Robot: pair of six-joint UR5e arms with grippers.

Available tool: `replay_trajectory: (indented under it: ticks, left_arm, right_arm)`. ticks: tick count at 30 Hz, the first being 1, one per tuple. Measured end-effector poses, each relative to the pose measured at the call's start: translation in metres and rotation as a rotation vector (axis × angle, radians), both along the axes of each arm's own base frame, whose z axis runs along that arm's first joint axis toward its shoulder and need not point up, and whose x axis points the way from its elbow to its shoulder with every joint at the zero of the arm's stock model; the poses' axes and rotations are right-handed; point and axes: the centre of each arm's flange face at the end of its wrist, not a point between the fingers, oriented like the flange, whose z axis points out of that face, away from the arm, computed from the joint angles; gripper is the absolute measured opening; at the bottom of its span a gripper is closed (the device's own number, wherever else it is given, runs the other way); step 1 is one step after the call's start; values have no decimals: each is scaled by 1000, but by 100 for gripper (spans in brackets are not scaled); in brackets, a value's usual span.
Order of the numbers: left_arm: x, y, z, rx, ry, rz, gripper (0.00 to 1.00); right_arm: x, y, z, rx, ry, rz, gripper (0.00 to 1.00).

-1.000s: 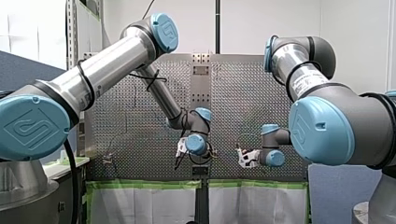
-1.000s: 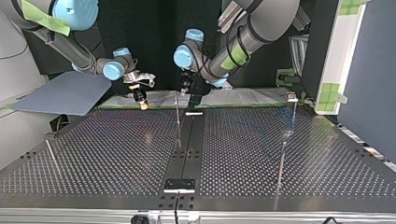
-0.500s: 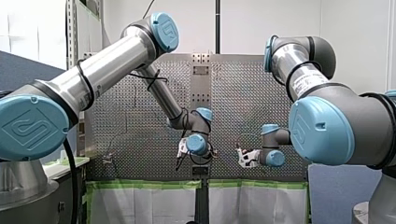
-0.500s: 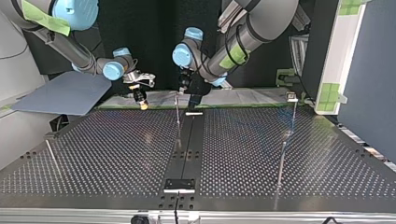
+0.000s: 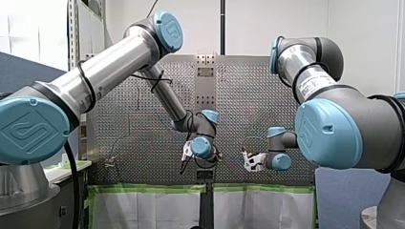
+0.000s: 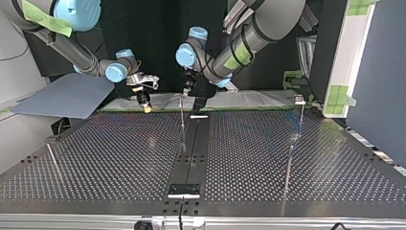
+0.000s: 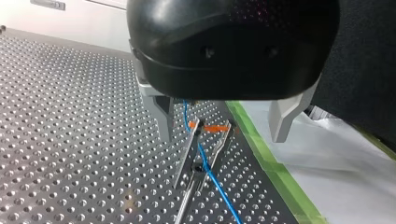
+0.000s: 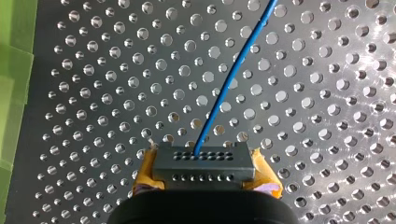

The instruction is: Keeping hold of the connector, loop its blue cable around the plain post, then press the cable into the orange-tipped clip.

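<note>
My right arm folded low, yellow-padded gripper (image 8: 204, 175) clamped on dark grey rectangular connector (image 8: 204, 161), thin blue cable (image 8: 224, 86) leading ahead over perforated metal table (image 8: 327, 93), my left arm's black gripper (image 7: 222, 130) angled down, fingers apart, over orange-tipped metal clip (image 7: 208, 140)

Cable (image 8: 232, 77) is coloured blue, connector (image 8: 204, 163) dark grey, clip (image 7: 215, 127) tipped orange; hole-dotted silver worktop (image 8: 327, 93) is edged with green tape (image 8: 14, 93).

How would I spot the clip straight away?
Find the green tape edging the perforated table. Inside it, between the open fingers of my left end effector, sits a forked metal clip. Unlike the table's bare posts, it has an orange tip, and a blue cable crosses it.
</note>
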Motion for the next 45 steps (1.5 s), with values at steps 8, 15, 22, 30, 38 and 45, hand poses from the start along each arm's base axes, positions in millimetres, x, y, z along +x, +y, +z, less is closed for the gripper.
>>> replay_trajectory:
  ticks: [8,15,22,30,38,45]
  left_arm:
    - [-22,-3,25,-49,-45,-17,100]
    - [-38,0,51,-148,-83,-24,100]
    - [-54,5,74,-254,-111,-27,100]
    - [-73,17,103,-335,-170,-17,100]
    - [-93,31,124,-357,-219,-3,100]
    - [-113,51,137,-334,-234,25,100]
  right_arm:
    - [0,0,0,1,1,0,0]
    - [0,0,0,2,1,0,0]
    - [0,0,0,3,2,0,0]
    - [-1,1,-1,12,5,0,0]
    - [-5,0,-1,20,7,-6,0]
    - [-10,-2,-2,25,8,-15,0]
